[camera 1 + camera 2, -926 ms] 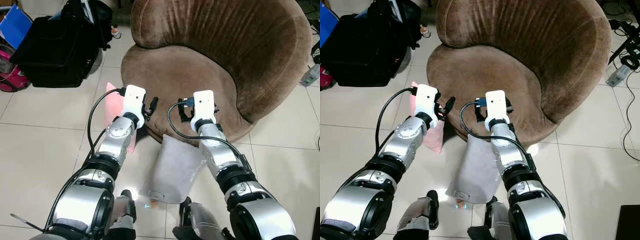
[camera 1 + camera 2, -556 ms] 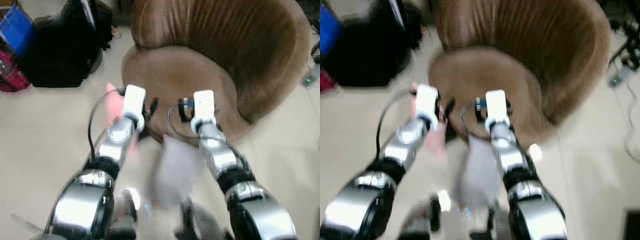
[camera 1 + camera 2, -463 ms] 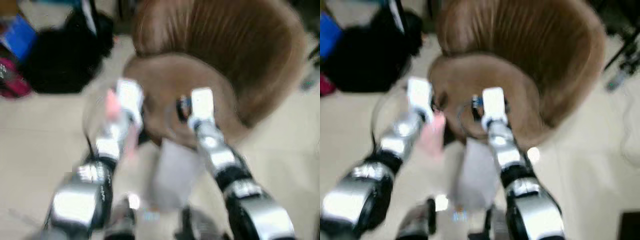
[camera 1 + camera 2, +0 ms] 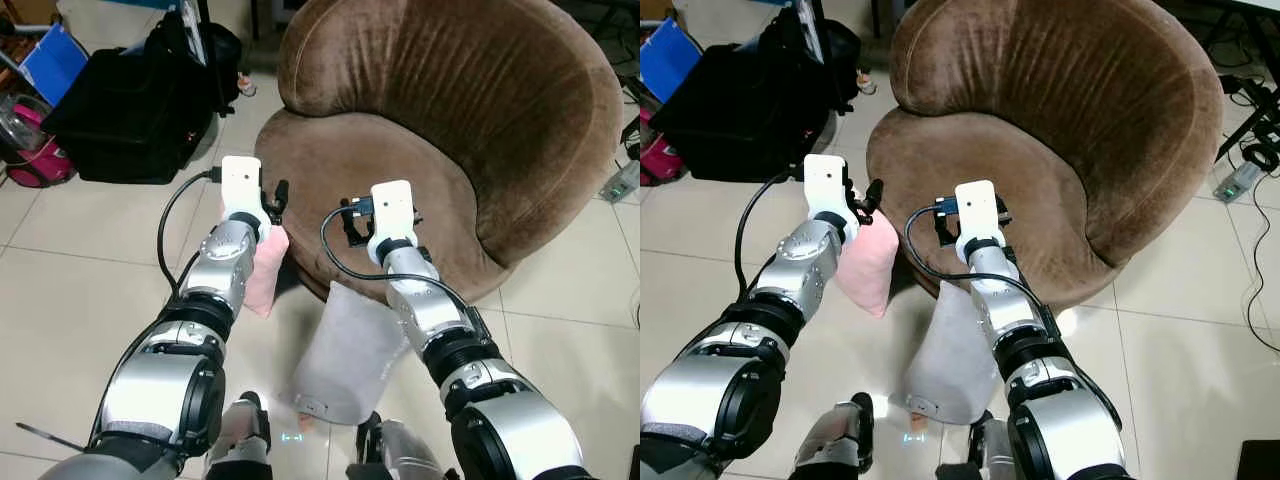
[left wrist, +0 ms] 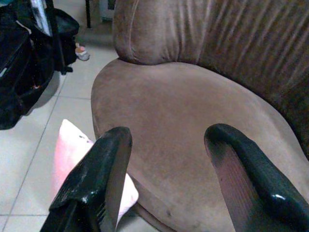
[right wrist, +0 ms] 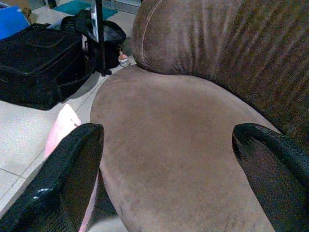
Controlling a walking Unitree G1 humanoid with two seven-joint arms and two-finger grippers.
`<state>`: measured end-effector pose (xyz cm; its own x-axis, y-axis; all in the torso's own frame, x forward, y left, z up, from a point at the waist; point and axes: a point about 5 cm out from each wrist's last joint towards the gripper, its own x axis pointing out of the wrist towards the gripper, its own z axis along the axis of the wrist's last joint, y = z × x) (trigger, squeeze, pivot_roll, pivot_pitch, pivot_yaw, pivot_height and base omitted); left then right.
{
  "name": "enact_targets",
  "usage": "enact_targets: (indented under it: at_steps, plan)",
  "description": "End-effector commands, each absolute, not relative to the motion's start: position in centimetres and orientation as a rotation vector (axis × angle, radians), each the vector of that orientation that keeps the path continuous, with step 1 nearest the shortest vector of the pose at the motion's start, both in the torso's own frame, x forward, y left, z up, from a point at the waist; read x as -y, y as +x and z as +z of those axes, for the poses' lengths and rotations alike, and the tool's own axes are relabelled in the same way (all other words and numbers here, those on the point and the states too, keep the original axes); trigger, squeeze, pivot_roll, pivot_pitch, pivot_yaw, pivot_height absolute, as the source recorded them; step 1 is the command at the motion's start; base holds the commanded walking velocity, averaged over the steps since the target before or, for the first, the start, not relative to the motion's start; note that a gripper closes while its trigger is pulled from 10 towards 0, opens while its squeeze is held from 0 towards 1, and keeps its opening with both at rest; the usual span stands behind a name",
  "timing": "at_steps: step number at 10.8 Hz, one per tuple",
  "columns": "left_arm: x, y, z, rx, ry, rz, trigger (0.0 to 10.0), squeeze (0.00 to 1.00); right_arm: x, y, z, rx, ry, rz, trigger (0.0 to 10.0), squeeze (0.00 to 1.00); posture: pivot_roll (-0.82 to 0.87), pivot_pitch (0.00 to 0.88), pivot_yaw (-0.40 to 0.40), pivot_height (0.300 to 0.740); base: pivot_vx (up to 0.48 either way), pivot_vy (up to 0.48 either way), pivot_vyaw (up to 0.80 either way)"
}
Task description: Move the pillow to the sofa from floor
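A pink pillow (image 4: 262, 272) stands on the floor, leaning against the left base of the round brown sofa (image 4: 420, 170). A grey pillow (image 4: 345, 345) lies on the floor before the sofa, between my two arms. My left gripper (image 4: 276, 194) hovers open just above the pink pillow's top, at the seat's edge; the left wrist view has the pink pillow (image 5: 67, 154) beside one finger (image 5: 104, 169). My right gripper (image 4: 349, 219) is open wide over the seat's front rim, above the grey pillow. Neither holds anything.
A black bag (image 4: 130, 110), a pink vacuum cleaner and a blue folder (image 4: 55, 60) sit on the tiled floor at the left. Cables and a power strip (image 4: 622, 180) lie to the right of the sofa. My feet (image 4: 245, 430) stand near the grey pillow.
The view blurred and shifted as I moved closer. Both arms now reach a little farther toward the seat; the left gripper sits nearer the pink pillow's top. Both pillows stay on the floor.
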<state>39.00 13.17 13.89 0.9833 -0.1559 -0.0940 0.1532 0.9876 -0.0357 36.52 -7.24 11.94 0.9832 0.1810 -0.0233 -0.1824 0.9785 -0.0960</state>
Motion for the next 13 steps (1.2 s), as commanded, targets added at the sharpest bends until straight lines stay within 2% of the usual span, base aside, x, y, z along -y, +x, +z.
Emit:
enact_targets:
  at_steps: [1,7,9,10,11,12,13]
  plan:
    - [-12.7,38.9,13.7,-0.102,0.002,-0.175,10.0,0.0,7.6,36.2,11.0,-0.04,-0.096,0.169,10.0,0.0,0.22,0.215,-0.064,0.74,0.0,0.0,0.0]
    - [-12.7,39.0,14.6,-0.024,0.19,-0.189,10.0,0.0,7.8,36.3,11.0,-0.04,-0.095,0.159,10.0,0.0,0.22,0.214,-0.061,0.74,0.0,0.0,0.0]
    - [-12.4,38.7,15.9,0.205,0.783,-0.174,10.0,0.0,7.9,36.2,10.9,-0.041,-0.098,0.157,10.0,0.0,0.22,0.206,-0.06,0.74,0.0,0.0,0.0]
    - [-12.2,38.7,16.1,0.258,0.916,-0.176,10.0,0.0,8.0,36.2,10.9,-0.041,-0.101,0.154,10.0,0.0,0.22,0.202,-0.061,0.74,0.0,0.0,0.0]
    - [-12.0,38.6,16.1,0.284,0.973,-0.187,10.0,0.0,8.1,36.2,10.9,-0.041,-0.102,0.154,10.0,0.0,0.22,0.2,-0.061,0.74,0.0,0.0,0.0]
    - [-11.8,38.5,16.1,0.322,1.017,-0.181,10.0,0.0,8.1,36.2,10.8,-0.042,-0.102,0.153,10.0,0.0,0.21,0.204,-0.06,0.74,0.0,0.0,0.0]
    - [-12.1,38.5,16.1,0.312,0.986,-0.158,10.0,0.0,8.1,36.1,10.8,-0.042,-0.102,0.153,10.0,0.0,0.21,0.205,-0.059,0.74,0.0,0.0,0.0]
